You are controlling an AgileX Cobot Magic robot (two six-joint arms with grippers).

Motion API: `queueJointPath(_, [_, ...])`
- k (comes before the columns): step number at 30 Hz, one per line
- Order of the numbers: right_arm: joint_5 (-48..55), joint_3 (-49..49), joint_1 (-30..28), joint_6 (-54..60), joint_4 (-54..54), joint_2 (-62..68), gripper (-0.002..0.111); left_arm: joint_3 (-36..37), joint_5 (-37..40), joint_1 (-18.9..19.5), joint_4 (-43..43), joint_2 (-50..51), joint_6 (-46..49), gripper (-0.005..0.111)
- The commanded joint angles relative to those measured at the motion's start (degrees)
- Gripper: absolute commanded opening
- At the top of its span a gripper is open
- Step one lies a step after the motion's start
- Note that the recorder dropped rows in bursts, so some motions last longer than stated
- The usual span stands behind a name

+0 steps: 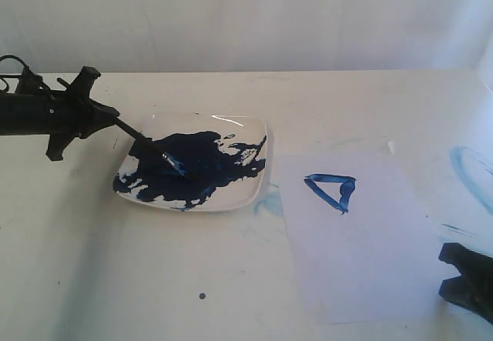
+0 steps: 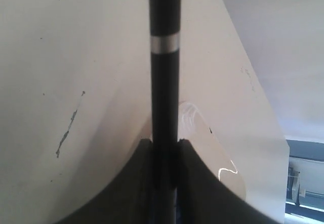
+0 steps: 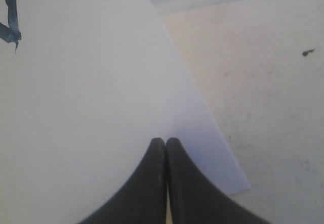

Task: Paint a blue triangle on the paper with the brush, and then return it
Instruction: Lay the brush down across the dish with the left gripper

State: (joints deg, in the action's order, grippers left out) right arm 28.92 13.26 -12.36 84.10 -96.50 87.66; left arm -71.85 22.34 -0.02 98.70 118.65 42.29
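Because the left gripper (image 1: 106,116) pinches the brush (image 1: 150,142) high on its handle, far from the bristles, the loaded tip could swing or roll once let go. That looks like the main risk in returning it. A release with the handle hanging past the dish (image 1: 248,137) rim could tip the brush out and smear wet paint (image 1: 196,156) on the table (image 1: 100,279), or flick drops toward the paper (image 1: 354,256). A slip is possible too, since the thin round handle gives the fingers little to bite on. Seen from the left wrist, the gripper (image 2: 164,144) stands narrowly parted, both fingers clamped on the black handle a little way from its silver band and touching nothing else. The tip appears to rest in the dark paint in the dish, left of the paper. The triangle (image 1: 331,191) looks complete on the paper's far part, apart from the dish. The right gripper (image 3: 165,142) has its fingers pressed together around nothing, by one corner of the paper. Whether it touches the sheet cannot be told.
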Motion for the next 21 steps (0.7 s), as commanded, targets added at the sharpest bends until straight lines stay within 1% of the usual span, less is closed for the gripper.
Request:
queueJointPath(1, [-3.94,-0.7,-0.22,1.19,0.82,0.42,0.0,-0.28,-0.18,-0.26,1.25,-0.19,-0.32,0.0])
queueJointPath(21, [-3.7,-0.7,-0.22,1.19,0.82,0.42,0.0,-0.18,1.4,-0.75,1.25,0.03,-1.84,0.0])
